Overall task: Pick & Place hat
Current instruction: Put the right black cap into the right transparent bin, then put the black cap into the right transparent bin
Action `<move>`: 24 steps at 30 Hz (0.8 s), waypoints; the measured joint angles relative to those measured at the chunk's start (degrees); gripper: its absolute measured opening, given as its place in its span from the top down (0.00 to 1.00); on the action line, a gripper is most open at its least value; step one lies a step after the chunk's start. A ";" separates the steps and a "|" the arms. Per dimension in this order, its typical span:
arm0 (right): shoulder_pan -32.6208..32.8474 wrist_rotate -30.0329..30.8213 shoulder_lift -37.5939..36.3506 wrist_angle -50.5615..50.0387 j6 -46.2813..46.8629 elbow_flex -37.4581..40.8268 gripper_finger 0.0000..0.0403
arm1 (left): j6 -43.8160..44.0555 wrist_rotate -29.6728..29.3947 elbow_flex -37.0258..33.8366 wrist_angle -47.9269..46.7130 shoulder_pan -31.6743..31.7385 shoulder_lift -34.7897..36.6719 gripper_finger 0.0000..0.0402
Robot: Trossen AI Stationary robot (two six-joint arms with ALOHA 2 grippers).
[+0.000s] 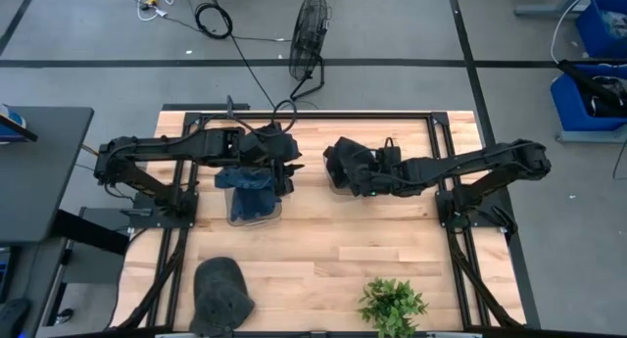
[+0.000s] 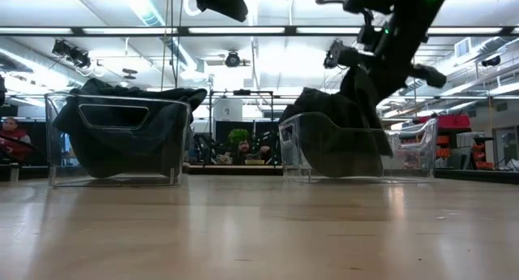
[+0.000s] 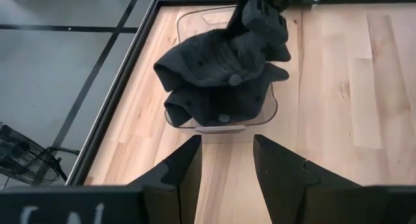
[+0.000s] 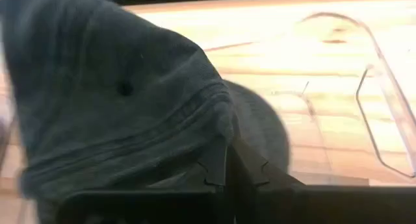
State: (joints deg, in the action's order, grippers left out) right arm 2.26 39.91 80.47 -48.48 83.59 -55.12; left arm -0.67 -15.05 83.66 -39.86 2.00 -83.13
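My right gripper (image 4: 224,169) is shut on a dark grey hat (image 4: 130,100) above the right clear bin (image 2: 357,146), which holds more dark hats (image 3: 214,74). In the high view this gripper (image 1: 375,166) sits over that bin at the table's far middle. My left gripper (image 3: 227,165) is open, holds nothing, and hovers (image 1: 289,167) by the left clear bin (image 1: 253,209), which holds dark and blue hats. Another dark hat (image 1: 220,289) lies crown up on the table near the near edge. My right gripper pinches the dark hat between its two fingers at a stitched edge of the cloth (image 4: 208,130). It comes from above, slanting in from the table's right. The hat (image 2: 357,93) hangs below the fingers, with its lower part down in the right bin on the other hats.
A small green plant (image 1: 392,304) stands at the near edge, right of middle. The bare wooden table (image 1: 323,250) lies between the bins and the near edge. A floor fan (image 1: 309,34) and cables are beyond the far edge.
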 joint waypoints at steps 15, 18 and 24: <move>-2.16 -1.22 0.00 7.81 -10.34 6.21 0.81 | -0.04 0.00 -0.02 -0.02 0.02 -0.02 0.65; -2.14 0.10 0.00 7.65 -12.89 5.79 0.74 | -0.03 0.00 -0.02 -0.02 0.02 -0.02 0.65; -2.09 -1.90 0.00 4.37 -19.68 0.93 0.63 | -0.05 0.00 -0.02 -0.64 0.02 -0.02 0.65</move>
State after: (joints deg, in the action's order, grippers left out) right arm 0.17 38.01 80.47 -44.10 63.91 -54.18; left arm -0.72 -15.05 83.64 -40.50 2.02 -83.15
